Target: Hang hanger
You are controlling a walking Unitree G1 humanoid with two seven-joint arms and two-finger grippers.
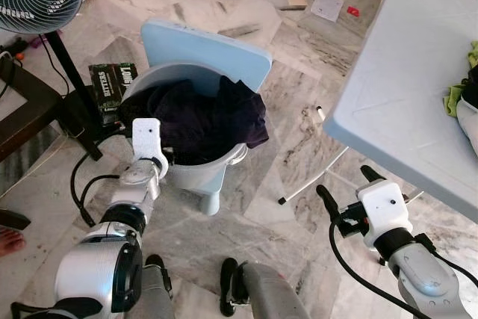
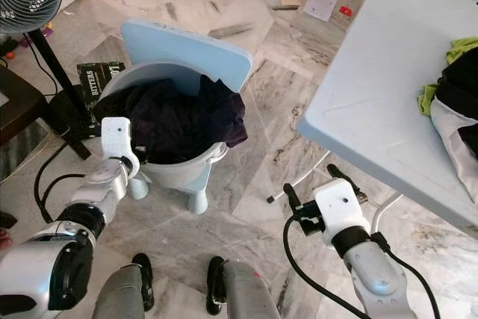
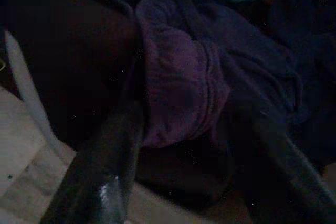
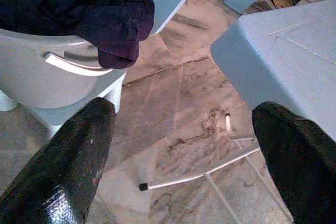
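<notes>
Grey marble floor [image 1: 246,35]; left gripper [image 3: 178,145], fingers spread, reaches into the near-left pale plastic basket [image 1: 209,171] of dark purple clothes [image 1: 202,121]; right gripper [image 4: 181,145] spread, empty beside the white folding table [image 1: 403,87]; no hanger located, task barely begun.

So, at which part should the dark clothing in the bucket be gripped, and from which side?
Probably the fold of the dark clothing that hangs over the rim of the bucket, taken from above: it stands free, clear of the wall. The left gripper is open at the pile.
</notes>
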